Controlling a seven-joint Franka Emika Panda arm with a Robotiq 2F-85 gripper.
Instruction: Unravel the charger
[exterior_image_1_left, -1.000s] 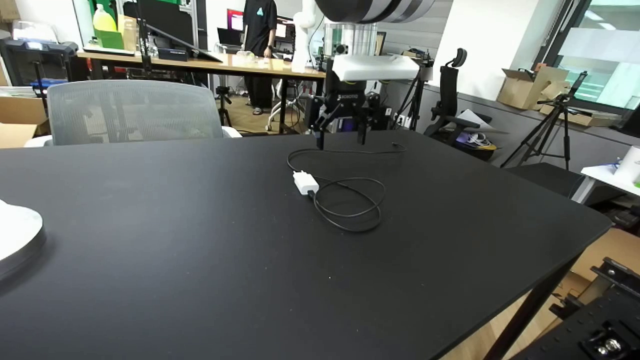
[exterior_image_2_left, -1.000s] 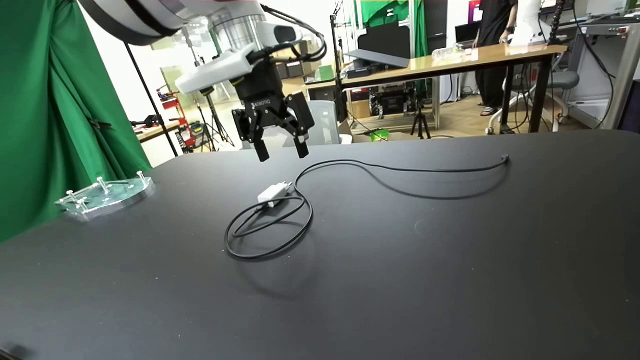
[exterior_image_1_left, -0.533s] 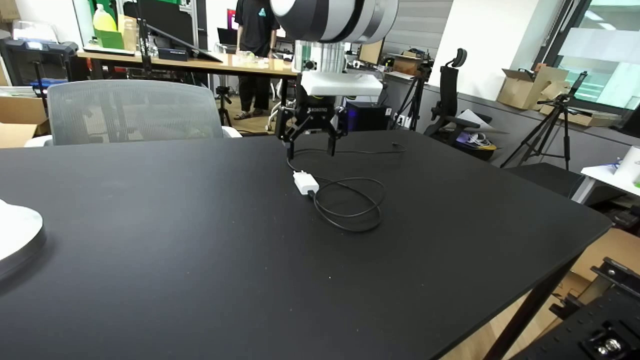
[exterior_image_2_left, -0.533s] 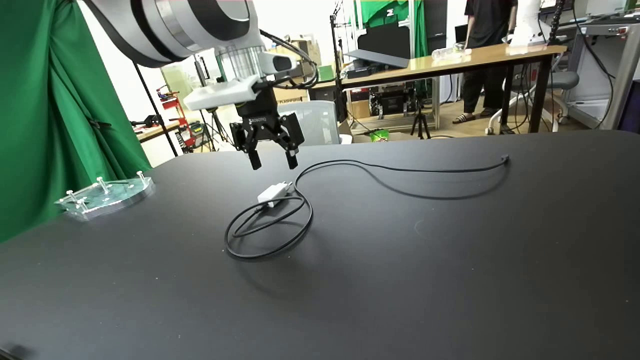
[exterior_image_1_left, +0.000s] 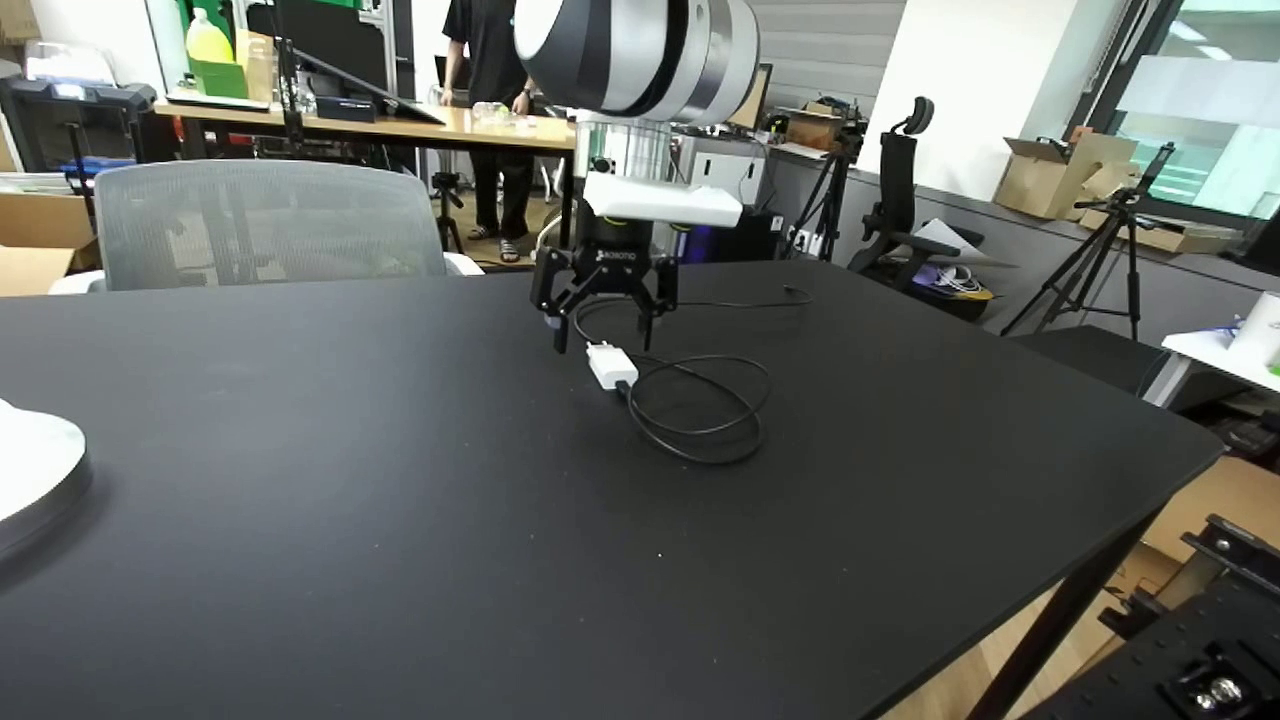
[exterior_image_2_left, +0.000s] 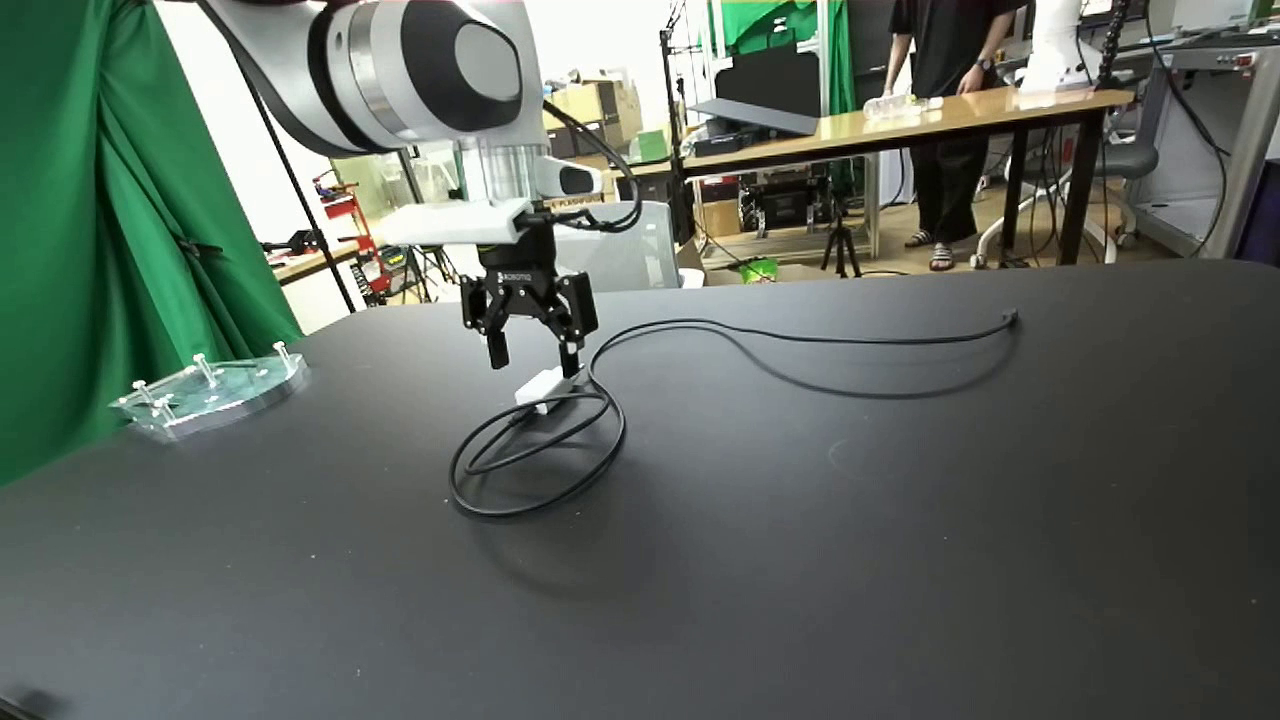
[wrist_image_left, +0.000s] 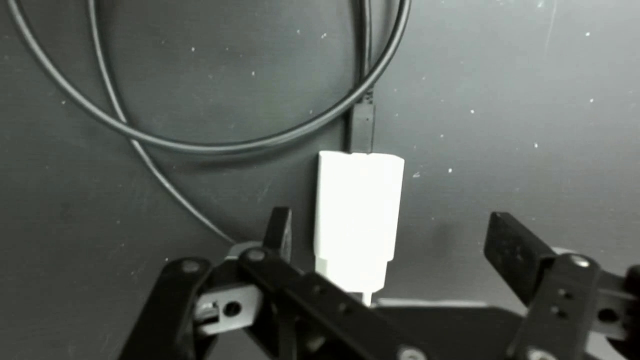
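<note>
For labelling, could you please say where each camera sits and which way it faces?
An exterior view: off the arm, facing a mesh chair across the table; arm, fingers show.
An exterior view: off the arm, facing the table, green curtain leftmost; arm, fingers show.
Wrist view: on the arm, facing down at the plug block; fingers show.
Both exterior views share plug block, cable.
</note>
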